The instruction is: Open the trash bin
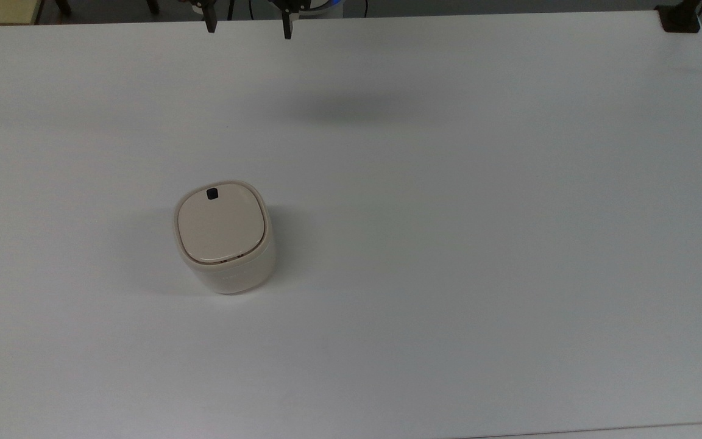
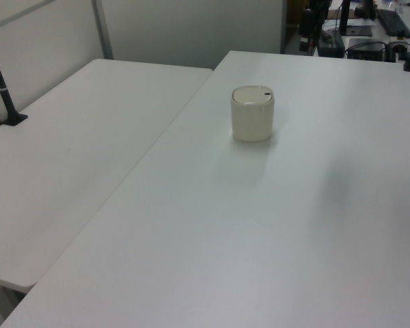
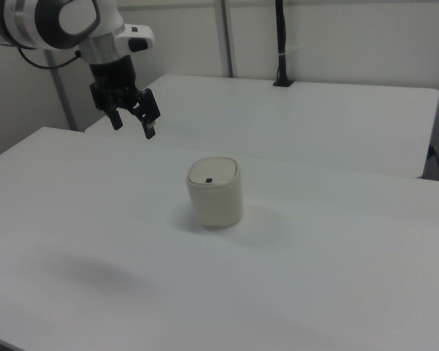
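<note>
The trash bin (image 1: 224, 236) is a small cream-beige pot with a rounded-square body, standing upright on the white table (image 1: 448, 244). Its flat lid lies closed, with a tiny black button (image 1: 212, 194) near the far edge in the top view. The same trash bin (image 2: 252, 113) stands far back in the left view and the trash bin (image 3: 215, 191) sits mid-table in the right view. My gripper (image 3: 133, 123) hangs open in the air, well above the table and to the right view's left of the bin. The gripper (image 1: 248, 27) fingertips poke in at the top edge.
A second white table (image 2: 61, 157) adjoins on the left view's left, with a black clamped pole (image 2: 3, 92) on it. Another black clamp (image 1: 680, 21) sits at the table's far right corner in the top view. Desks with equipment (image 2: 369, 34) stand behind.
</note>
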You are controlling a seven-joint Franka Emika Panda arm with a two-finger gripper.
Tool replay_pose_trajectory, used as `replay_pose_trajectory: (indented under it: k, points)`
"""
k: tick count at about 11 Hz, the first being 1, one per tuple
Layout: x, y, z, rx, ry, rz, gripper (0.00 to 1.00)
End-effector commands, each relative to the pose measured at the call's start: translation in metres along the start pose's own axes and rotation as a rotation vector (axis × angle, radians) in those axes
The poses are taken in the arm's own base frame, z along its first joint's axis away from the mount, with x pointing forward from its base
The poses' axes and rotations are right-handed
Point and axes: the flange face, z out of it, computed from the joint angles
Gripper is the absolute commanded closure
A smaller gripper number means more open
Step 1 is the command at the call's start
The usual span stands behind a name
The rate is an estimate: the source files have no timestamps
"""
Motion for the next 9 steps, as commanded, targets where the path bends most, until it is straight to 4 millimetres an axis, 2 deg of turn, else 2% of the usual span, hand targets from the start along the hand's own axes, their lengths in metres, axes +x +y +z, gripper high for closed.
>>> replay_pose_trajectory:
  k: [1, 9]
  points:
    - [-0.0011, -0.0033, -0.0016, -0.004, -0.007, -0.026, 0.0]
    - [-0.0004, -0.001, 0.0003, -0.003, -0.007, -0.032, 0.0]
